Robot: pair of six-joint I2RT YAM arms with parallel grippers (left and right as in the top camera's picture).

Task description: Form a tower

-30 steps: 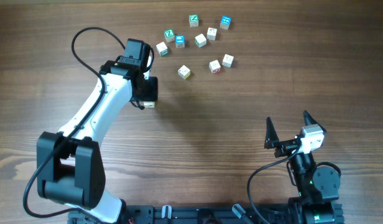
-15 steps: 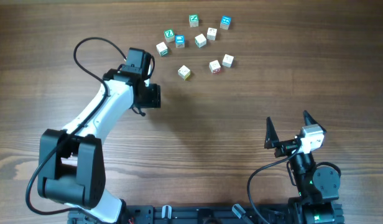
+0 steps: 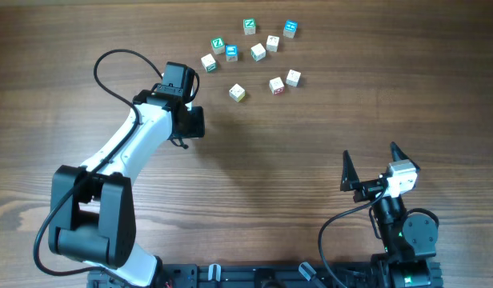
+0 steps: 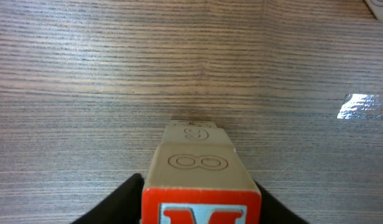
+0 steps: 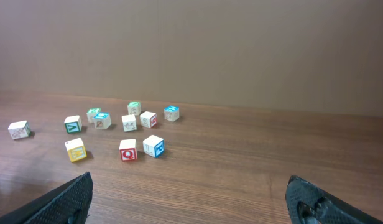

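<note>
My left gripper [image 3: 194, 122] hangs left of the table's middle, and from overhead its black body hides whatever is under it. In the left wrist view my left gripper [image 4: 201, 202] is shut on a pale wooden cube [image 4: 201, 165] with a red printed face and an engraved 8. Black fingers [image 4: 126, 199] press both its sides. Just past that cube and lower down show the sides of two more pale cubes [image 4: 193, 130], stacked below it in the tower. My right gripper [image 3: 370, 154] rests open at the near right, nothing between its fingers [image 5: 67, 196].
Several loose cubes [image 3: 254, 52] with green, blue and red faces lie scattered at the far middle of the table. The right wrist view shows them too, among them a red Q cube [image 5: 127, 149]. A black cable [image 3: 110, 60] loops off the left arm.
The left gripper has shifted slightly down. The pale cube that showed at its near edge from overhead is now hidden. The right arm has not moved.
</note>
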